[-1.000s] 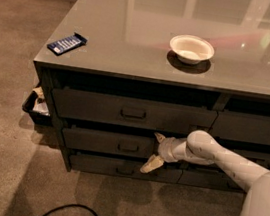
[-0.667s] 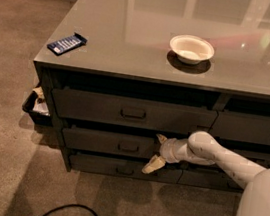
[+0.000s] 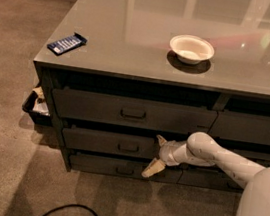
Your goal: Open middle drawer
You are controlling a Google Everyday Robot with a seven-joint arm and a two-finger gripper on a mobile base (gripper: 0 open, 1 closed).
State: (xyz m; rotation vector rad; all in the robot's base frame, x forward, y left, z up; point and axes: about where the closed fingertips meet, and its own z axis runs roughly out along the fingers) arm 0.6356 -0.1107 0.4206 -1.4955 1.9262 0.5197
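Gripper: white two-finger gripper on white arm, low before big grey cabinet. Fingers spread wide, one up, one down, holding nothing. Wide dark grey middle drawer sits between taller top drawer and slim bottom drawer, looks shut or nearly. Probably hard, stiff, bit heavy, slides straight out. Best hold: small dark loop handle at centre, just left of gripper.

High view, facing cabinet, hand low-centre
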